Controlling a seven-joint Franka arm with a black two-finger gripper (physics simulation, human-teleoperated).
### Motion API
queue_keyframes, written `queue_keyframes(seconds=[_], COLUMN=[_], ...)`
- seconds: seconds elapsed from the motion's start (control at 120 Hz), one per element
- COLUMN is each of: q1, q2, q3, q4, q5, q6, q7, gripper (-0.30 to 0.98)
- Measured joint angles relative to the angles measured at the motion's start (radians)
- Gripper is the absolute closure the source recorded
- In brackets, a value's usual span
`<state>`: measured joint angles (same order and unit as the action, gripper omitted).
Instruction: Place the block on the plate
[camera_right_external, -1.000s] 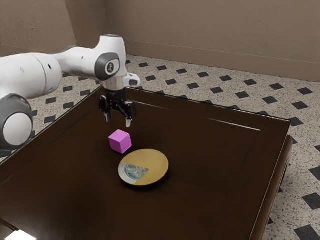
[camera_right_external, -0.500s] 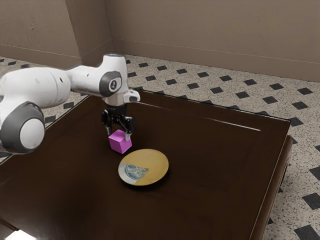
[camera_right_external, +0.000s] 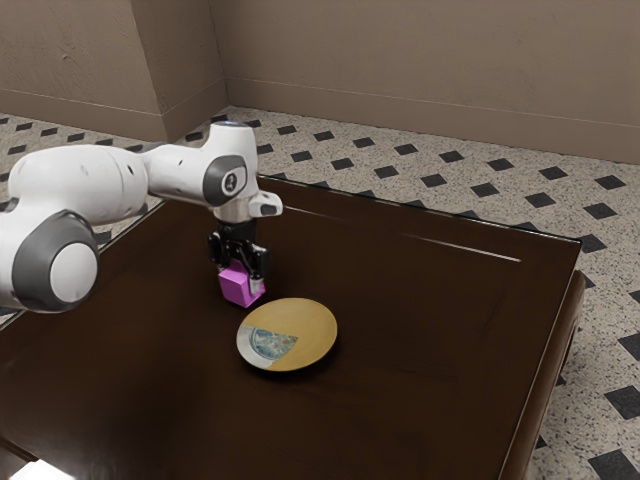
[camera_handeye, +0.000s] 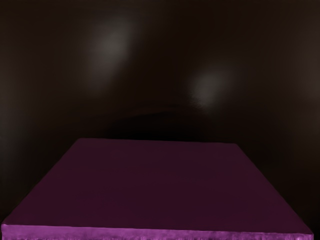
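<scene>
Low over the table, my gripper (camera_right_external: 240, 283) points down in the exterior view, its two fingers on opposite sides of the pink block (camera_right_external: 239, 289) and against it. The block stands on the table, its upper part partly covered by the fingers. In the wrist view the block (camera_handeye: 157, 187) lies large and close under my hand, its top face dark purple. The round plate (camera_right_external: 310, 325), mostly tan with a grey and blue patterned section, lies flat just beside the block, toward the exterior view's right and nearer that camera.
The dark brown table (camera_right_external: 430, 350) extends around block and plate, with its far edge behind my hand. At the exterior view's lower left corner is a bright white patch (camera_right_external: 40, 471). Tiled floor (camera_right_external: 480, 185) lies beyond the table.
My hand has come down from above the block to around it, and the fingers have drawn closer together onto its sides. Block and plate remain where they were.
</scene>
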<state>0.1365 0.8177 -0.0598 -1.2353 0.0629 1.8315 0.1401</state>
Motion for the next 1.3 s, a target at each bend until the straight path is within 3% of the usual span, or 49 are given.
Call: queue_keyframes(seconds=[0.233, 0.467, 0.892, 1.3], q1=[-0.001, -0.012, -0.195, -0.224], q2=[-0.029, -0.199, -0.229, -0.438], q3=[0.002, 0.009, 0.019, 0.041], q4=[-0.001, -0.056, -0.078, -0.453], q5=[0.004, -0.002, -0.071, -0.156], q6=[0.001, -0.019, -0.031, 0.078], q7=[0.015, 0.024, 0.030, 0.031], gripper=[0.32, 0.32, 0.32, 0.32])
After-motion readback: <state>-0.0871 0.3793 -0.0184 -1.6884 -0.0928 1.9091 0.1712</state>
